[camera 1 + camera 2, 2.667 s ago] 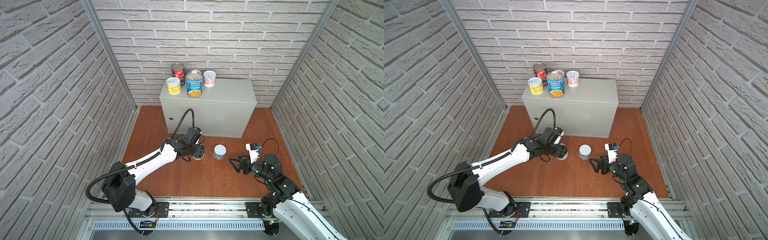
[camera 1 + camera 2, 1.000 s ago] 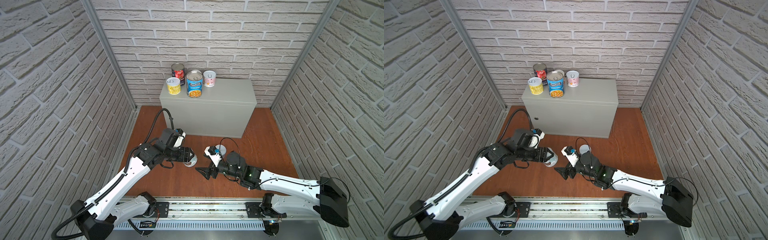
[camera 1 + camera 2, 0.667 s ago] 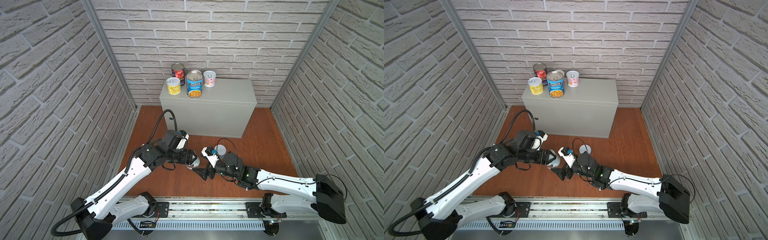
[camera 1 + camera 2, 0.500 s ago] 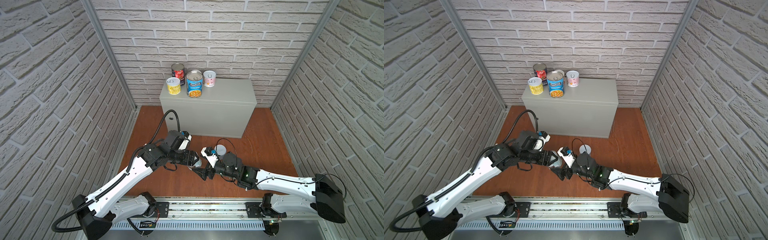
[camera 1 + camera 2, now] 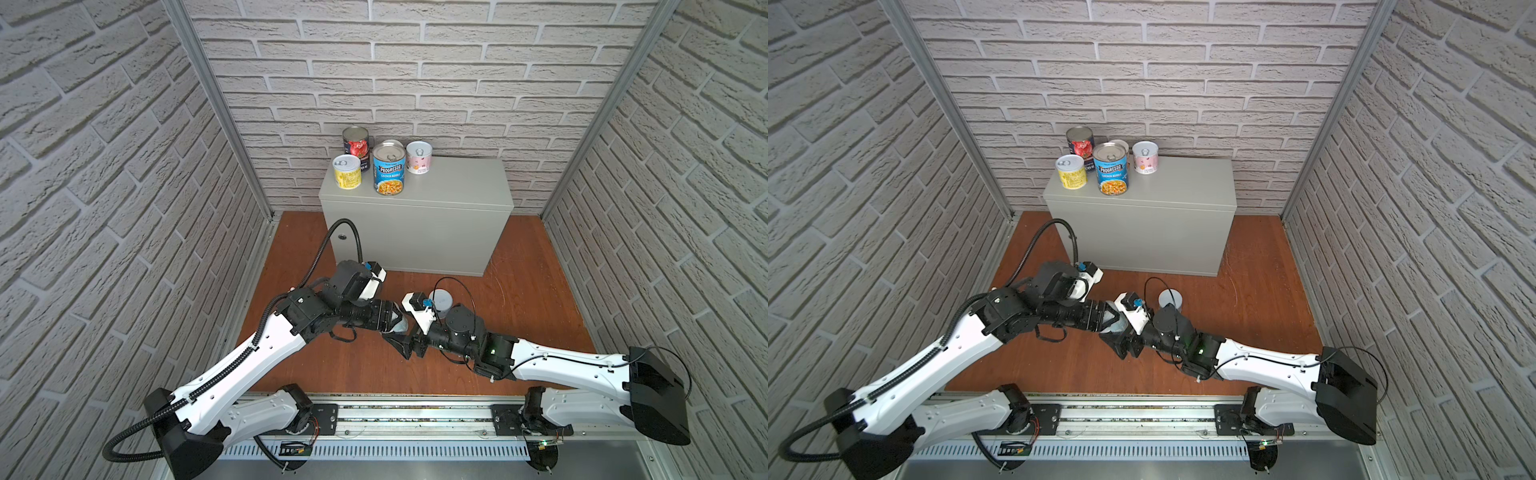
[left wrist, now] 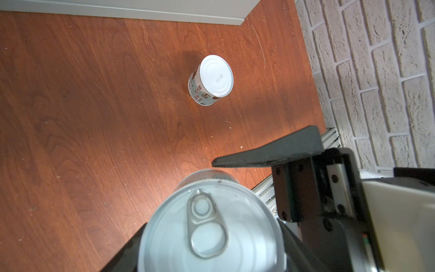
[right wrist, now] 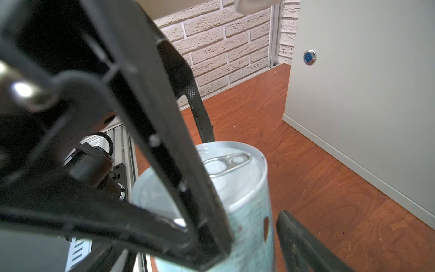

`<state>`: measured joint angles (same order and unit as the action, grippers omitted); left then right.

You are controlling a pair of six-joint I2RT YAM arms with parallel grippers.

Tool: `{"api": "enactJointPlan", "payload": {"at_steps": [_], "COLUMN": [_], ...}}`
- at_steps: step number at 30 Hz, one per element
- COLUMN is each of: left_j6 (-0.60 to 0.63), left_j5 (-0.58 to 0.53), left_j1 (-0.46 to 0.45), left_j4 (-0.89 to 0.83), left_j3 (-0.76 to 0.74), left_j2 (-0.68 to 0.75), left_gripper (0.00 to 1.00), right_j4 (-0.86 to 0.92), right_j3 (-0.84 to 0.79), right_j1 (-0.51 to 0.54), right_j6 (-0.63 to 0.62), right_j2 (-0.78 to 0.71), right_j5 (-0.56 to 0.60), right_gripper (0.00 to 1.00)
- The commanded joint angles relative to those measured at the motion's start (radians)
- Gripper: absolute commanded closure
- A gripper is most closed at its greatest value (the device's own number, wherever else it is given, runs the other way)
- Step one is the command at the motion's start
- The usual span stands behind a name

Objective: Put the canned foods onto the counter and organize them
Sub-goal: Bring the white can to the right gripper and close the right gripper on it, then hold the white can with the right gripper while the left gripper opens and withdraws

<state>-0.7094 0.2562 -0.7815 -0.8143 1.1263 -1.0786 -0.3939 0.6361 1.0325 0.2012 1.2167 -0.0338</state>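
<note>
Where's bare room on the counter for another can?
Free: on the counter, the whole right side, from the pink can to the right edge, and the front strip right of the Progresso can. Crowded: back-left corner, where tomato can, yellow can and a half-hidden can cluster.

In the right wrist view a finger [image 7: 169, 160] of my left gripper [image 5: 395, 322] is a dark blur across half the pale can [image 7: 247, 212] it holds; the label is unreadable. At the counter's [image 5: 457, 183] back edge a fifth can [image 5: 392, 144] shows only its lid behind the Progresso can [image 5: 388, 170]. My right wrist camera [image 5: 415, 300] covers part of the floor can [image 5: 445, 297].
</note>
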Motion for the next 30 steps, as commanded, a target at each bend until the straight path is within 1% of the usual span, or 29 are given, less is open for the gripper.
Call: {"api": "enactJointPlan", "payload": {"at_steps": [1,12,18,22,26,28,30], "left_j6": [-0.019,-0.022,-0.019,-0.007,-0.006,-0.007,-0.012], "left_j5": [0.052,0.074,0.074,0.060,0.052,0.051,0.049], "left_j1": [-0.005,-0.005,-0.004,-0.002,-0.001,-0.001,-0.001], "left_j4": [0.125,0.130,0.136,0.117,0.116,0.119,0.123], "left_j3": [0.006,-0.003,-0.005,0.010,0.009,0.006,0.001], "left_j2": [0.020,0.005,0.000,0.003,0.008,0.008,0.009], "left_gripper": [0.56,0.55,0.55,0.55,0.54,0.52,0.43], "right_j4": [-0.072,-0.132,-0.131,-0.128,-0.129,-0.129,-0.129], "right_j3": [0.020,-0.001,0.003,0.005,0.006,0.008,0.004], "right_j1": [0.011,0.011,0.011,0.011,0.011,0.011,0.011], "right_j6": [-0.004,0.015,0.015,0.018,0.021,0.024,0.030], "right_j2": [0.010,-0.002,0.000,0.009,0.011,0.007,0.001], "right_j5": [0.022,0.052,0.054,0.054,0.060,0.062,0.073], "right_gripper": [0.10,0.11,0.19,0.21,0.26,0.28,0.31]}}
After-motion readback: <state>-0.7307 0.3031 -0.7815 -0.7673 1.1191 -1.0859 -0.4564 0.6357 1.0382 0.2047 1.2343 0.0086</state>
